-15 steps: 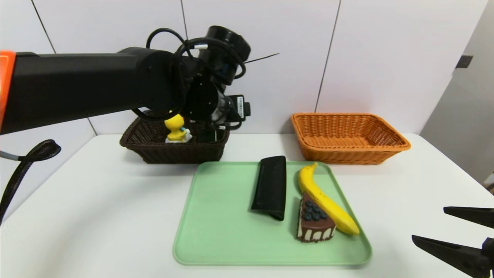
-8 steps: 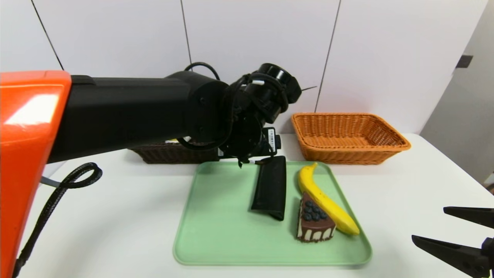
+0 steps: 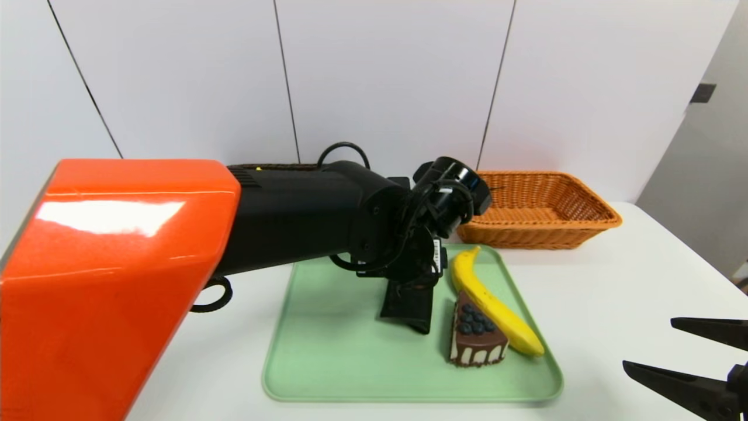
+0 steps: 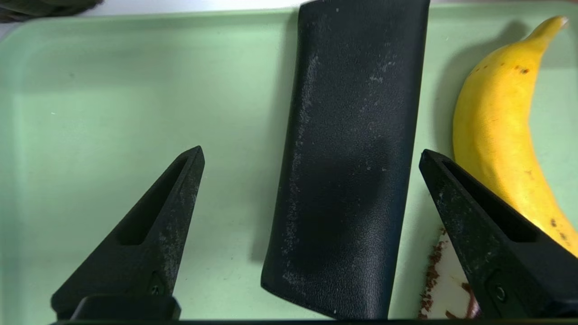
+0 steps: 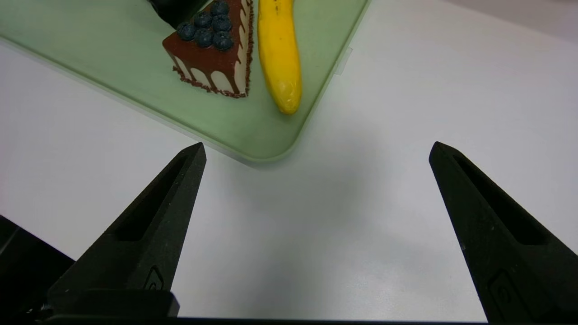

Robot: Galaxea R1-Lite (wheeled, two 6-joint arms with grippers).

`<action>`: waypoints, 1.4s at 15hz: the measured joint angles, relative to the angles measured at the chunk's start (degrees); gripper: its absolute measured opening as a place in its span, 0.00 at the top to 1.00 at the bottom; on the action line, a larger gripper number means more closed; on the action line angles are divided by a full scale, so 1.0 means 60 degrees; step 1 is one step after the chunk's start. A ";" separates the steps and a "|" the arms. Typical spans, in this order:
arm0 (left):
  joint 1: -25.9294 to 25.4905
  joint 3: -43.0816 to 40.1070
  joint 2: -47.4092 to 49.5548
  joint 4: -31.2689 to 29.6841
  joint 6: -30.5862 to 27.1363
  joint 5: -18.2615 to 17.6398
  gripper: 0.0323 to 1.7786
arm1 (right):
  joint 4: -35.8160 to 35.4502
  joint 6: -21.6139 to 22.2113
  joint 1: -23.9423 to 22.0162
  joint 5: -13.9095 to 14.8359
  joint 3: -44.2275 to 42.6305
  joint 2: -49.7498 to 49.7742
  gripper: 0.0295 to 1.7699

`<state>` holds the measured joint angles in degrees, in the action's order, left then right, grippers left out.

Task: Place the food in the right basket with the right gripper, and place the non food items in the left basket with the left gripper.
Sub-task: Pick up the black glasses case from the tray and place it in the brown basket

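Nearest, at the table's right front corner, the right gripper (image 3: 695, 356) hangs over bare white table (image 5: 361, 216), its two pointed fingers spread wide and holding nothing; it is partly cut off at the frame edge. Beyond it lies the green tray (image 3: 327, 356). On the tray's right side the chocolate cake wedge (image 3: 476, 333) sits just beside the banana (image 3: 497, 310). Left of them lies the flat black fabric case (image 4: 347, 158); in the head view only its near end shows. The left gripper (image 4: 311, 158) hovers above the case, fingers wide apart on either side of it, grasping nothing. The left arm's orange and black shell (image 3: 117, 263) fills the head view's left, hiding nearly all of the dark brown basket (image 3: 274, 166); its contents cannot be seen. Farthest right, against the wall, stands the orange basket (image 3: 529, 207).
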<state>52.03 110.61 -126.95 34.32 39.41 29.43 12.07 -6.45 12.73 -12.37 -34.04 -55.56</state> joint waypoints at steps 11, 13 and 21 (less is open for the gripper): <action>0.0112 0.0028 -0.0776 -0.0047 0.0014 0.0006 0.05 | 0.0004 0.0000 -0.0033 -0.0004 0.0004 0.0000 0.03; 0.0126 0.0037 -0.0778 -0.0047 -0.0014 0.0014 0.05 | -0.0004 0.0000 -0.0033 -0.0004 0.0004 0.0000 0.03; 0.0286 0.0039 -0.0782 -0.0014 -0.0047 0.0010 0.05 | 0.0000 0.0000 -0.0028 -0.0004 0.0000 0.0018 0.03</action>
<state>53.75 110.84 -131.65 34.23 39.13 29.49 12.07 -6.45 12.56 -12.40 -34.04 -55.45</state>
